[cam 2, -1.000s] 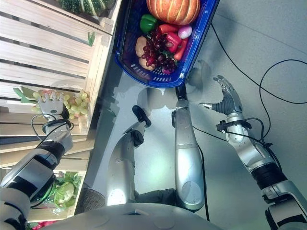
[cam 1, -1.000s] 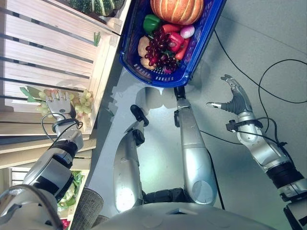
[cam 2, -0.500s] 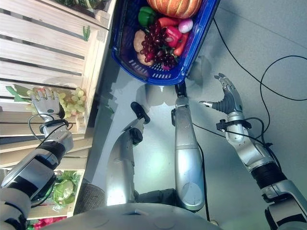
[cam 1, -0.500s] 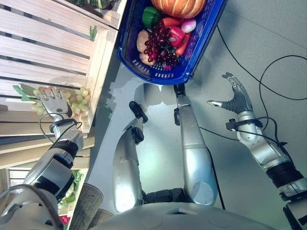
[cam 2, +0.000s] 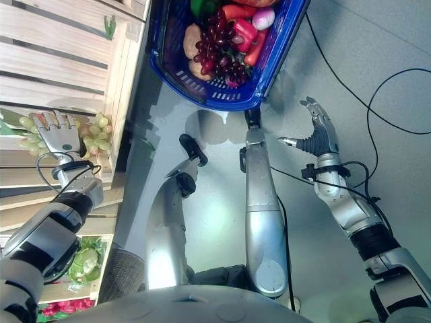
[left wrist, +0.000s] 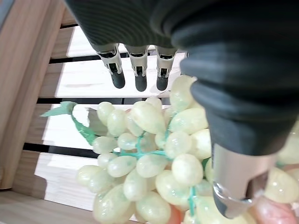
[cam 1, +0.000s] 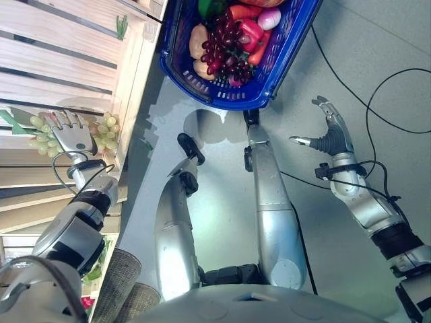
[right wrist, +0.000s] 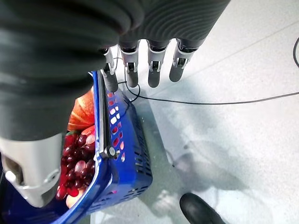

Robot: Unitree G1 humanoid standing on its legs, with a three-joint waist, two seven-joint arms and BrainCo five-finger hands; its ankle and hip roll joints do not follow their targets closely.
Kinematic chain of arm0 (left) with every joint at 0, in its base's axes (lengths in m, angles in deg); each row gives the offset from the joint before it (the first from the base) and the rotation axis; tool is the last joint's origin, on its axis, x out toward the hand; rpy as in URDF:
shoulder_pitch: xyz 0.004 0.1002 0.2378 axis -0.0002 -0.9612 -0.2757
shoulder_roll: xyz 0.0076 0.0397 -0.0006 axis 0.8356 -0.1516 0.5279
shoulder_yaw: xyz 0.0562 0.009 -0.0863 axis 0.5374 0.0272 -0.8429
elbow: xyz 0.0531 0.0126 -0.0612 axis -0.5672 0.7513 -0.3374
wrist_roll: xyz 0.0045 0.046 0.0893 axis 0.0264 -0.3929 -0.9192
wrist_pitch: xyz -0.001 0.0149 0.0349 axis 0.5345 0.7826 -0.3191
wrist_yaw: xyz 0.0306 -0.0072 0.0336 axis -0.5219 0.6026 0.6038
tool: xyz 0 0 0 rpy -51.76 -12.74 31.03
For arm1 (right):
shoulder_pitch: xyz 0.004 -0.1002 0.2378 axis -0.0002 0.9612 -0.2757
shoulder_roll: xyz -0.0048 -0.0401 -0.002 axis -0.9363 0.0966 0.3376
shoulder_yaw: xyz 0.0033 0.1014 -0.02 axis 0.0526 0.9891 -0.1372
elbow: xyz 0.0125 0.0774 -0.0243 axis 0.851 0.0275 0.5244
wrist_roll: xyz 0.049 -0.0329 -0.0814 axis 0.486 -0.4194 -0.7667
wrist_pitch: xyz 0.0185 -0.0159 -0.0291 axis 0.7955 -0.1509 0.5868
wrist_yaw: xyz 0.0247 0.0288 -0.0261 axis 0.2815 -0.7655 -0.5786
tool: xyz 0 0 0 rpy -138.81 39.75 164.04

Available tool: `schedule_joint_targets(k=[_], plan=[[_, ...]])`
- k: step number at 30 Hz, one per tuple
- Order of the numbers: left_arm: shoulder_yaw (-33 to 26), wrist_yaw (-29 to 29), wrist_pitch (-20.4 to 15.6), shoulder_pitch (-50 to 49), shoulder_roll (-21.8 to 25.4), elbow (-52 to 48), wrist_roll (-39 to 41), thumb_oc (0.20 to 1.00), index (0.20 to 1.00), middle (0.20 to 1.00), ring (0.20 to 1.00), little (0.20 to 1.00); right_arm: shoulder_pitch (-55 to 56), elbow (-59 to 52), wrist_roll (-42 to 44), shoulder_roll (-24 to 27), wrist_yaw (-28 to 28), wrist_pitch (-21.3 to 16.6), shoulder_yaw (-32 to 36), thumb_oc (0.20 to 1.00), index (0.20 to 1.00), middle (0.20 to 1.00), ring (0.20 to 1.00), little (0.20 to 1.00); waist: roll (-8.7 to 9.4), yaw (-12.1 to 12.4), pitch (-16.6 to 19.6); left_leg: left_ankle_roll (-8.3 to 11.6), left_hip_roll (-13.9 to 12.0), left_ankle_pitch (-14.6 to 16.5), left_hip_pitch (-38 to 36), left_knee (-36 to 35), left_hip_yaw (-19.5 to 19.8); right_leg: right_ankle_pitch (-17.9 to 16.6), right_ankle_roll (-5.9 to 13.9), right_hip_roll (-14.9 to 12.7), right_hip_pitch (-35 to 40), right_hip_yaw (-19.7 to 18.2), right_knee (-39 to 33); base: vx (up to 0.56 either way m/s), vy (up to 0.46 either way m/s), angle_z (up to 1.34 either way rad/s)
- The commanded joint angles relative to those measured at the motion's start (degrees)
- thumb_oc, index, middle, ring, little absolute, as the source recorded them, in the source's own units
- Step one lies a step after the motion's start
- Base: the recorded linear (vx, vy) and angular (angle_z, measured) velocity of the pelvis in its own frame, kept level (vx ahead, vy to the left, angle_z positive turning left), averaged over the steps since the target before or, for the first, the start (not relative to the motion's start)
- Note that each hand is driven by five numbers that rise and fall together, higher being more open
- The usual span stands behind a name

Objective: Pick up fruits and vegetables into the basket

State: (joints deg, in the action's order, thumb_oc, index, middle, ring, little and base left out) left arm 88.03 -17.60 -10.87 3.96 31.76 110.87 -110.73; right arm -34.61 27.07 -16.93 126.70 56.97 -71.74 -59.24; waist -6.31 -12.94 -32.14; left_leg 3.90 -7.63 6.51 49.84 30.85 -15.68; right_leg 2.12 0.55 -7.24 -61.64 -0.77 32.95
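The left hand [cam 1: 70,136], fingers straight, has settled lower over the green grapes [left wrist: 154,163] just beneath its palm, ready to grasp; the right hand [cam 1: 329,134] hangs open beside the basket [cam 1: 283,64].

Left hand [left wrist: 140,28] with straight fingers over green grapes [left wrist: 149,163], wooden slats [left wrist: 79,79] behind

Grapes [cam 1: 101,128] lie on the slatted shelf [cam 1: 60,60], left of the basket [cam 1: 283,60].
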Motion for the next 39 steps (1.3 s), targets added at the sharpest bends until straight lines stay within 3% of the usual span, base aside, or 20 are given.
schedule_joint_targets(k=[1, 14, 20, 24, 29, 31, 34, 39], plan=[[-0.83, 1.02, 2.52, -3.00, 3.75, 4.05, 2.14, 1.000, 1.000, 1.000, 1.000, 1.000, 1.49, -1.99, 0.98, -0.49, -2.15, -2.58, -1.94, 1.000, 1.000, 1.000, 1.000, 1.000, 1.28, -0.73, 2.35, -0.47, 1.40, 1.94, 5.49, 1.76, 1.02, 5.40, 4.30, 0.11, 0.17, 1.50, 0.43, 0.00, 0.000, 0.00], [-0.78, -1.34, 2.84, -3.83, 3.97, 4.44, 0.92, 1.000, 1.000, 1.000, 1.000, 1.000, 1.28, -1.94, 1.11, -0.18, -2.40, -3.46, -1.92, 1.000, 1.000, 1.000, 1.000, 1.000, 1.39, -0.32, 2.35, -0.47, 1.50, 1.73, 6.50, 1.74, 1.44, 4.89, 4.60, -0.30, -0.76, 1.81, 0.38, 0.00, 0.000, 0.00], [-1.45, 0.77, 1.45, -5.15, 4.22, 4.70, 7.22, 1.000, 1.000, 1.000, 1.000, 1.000, 1.35, -2.73, 1.25, 0.14, -2.83, -3.04, -1.73, 1.000, 1.000, 1.000, 1.000, 1.000, 1.19, 0.06, 2.35, -0.54, 1.73, 1.70, 7.15, 1.67, 1.59, 4.67, 4.60, -0.54, -1.32, 1.90, 0.12, 0.00, 0.004, 0.01], [-2.80, 5.18, -2.86, -4.86, 4.27, 4.83, 17.08, 1.000, 1.000, 1.000, 1.000, 1.000, 1.37, -2.63, 1.19, 0.20, -2.77, -3.19, -1.78, 1.000, 1.000, 1.000, 1.000, 1.000, 1.41, 0.21, 2.35, -0.74, 1.83, 1.54, 7.76, 1.67, 1.65, 4.54, 4.57, -0.45, -1.70, 1.95, 0.07, -0.01, 0.025, 0.00], [-3.76, 7.03, -6.96, -3.08, 4.65, 5.15, 21.56, 1.000, 1.000, 1.000, 1.000, 1.000, 0.77, -2.42, 1.50, 0.11, -2.65, -3.13, -2.10, 1.000, 1.000, 1.000, 1.000, 1.000, 1.71, 0.33, 2.35, -0.91, 1.95, 1.38, 8.31, 1.67, 1.88, 4.37, 4.55, -0.34, -2.01, 1.89, 0.04, 0.00, 0.000, 0.00], [-4.72, 9.97, -10.91, -1.96, 4.78, 4.22, 25.13, 1.000, 1.000, 1.000, 1.000, 1.000, 0.59, -2.21, 2.09, 0.05, -2.83, -3.24, -2.49, 1.000, 1.000, 1.000, 1.000, 1.000, 2.03, 0.49, 2.35, -1.07, 1.95, 1.48, 8.64, 1.88, 2.02, 4.37, 4.61, -0.32, -2.25, 2.05, 0.32, 0.00, 0.000, 0.00], [-5.90, 9.50, -15.38, -0.84, 4.44, 3.67, 30.39, 1.000, 1.000, 1.000, 1.000, 1.000, 0.27, -2.16, 2.45, -0.31, -3.03, -3.19, -2.85, 1.000, 1.000, 1.000, 1.000, 1.000, 2.38, 0.74, 2.35, -1.29, 2.09, 1.45, 9.12, 2.04, 2.42, 4.37, 4.57, -0.24, -2.55, 2.23, 0.66, -0.01, -0.011, 0.02], [-6.81, 9.39, -16.17, -0.16, 4.31, 2.05, 25.62, 1.000, 1.000, 1.000, 1.000, 1.000, -0.33, -1.96, 2.58, -0.75, -2.72, -2.86, -2.72, 1.000, 1.000, 1.000, 1.000, 1.000, 2.70, 1.11, 2.35, -1.33, 2.34, 1.25, 9.25, 1.72, 2.82, 4.29, 4.74, -0.24, -2.64, 2.61, 0.72, -0.01, -0.009, 0.04]])
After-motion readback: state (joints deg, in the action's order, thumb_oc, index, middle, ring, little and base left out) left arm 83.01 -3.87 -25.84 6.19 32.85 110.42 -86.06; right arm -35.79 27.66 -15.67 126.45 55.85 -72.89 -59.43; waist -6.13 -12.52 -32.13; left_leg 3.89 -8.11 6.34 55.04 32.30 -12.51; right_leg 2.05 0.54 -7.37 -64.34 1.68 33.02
